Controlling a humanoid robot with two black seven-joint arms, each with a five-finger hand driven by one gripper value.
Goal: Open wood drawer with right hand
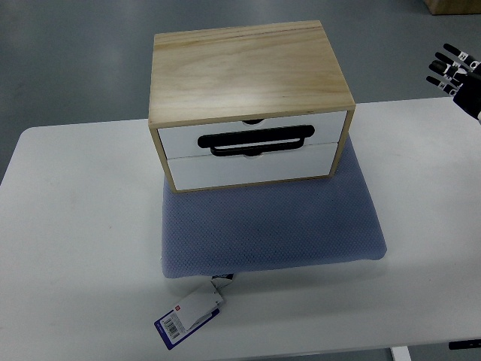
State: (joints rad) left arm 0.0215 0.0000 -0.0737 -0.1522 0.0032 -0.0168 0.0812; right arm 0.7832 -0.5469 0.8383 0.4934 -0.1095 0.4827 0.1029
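Note:
A light wooden drawer box (pixel 244 71) stands on a blue-grey cushion (pixel 270 222) in the middle of the white table (pixel 75 226). Its front has two white drawers, both pushed in, the upper drawer (pixel 252 135) carrying a black bar handle (pixel 255 140), the lower drawer (pixel 252 169) below it. My right hand (pixel 453 69) shows at the right edge, raised beyond the table's far right corner, well to the right of the box. Its black fingers (pixel 443 68) are spread and hold nothing. The left arm is out of sight.
A white and blue tag (pixel 188 316) hangs from the cushion's front left corner onto the table. Grey floor lies beyond the table's far edge. A brown cardboard box corner (pixel 451 6) sits at the top right.

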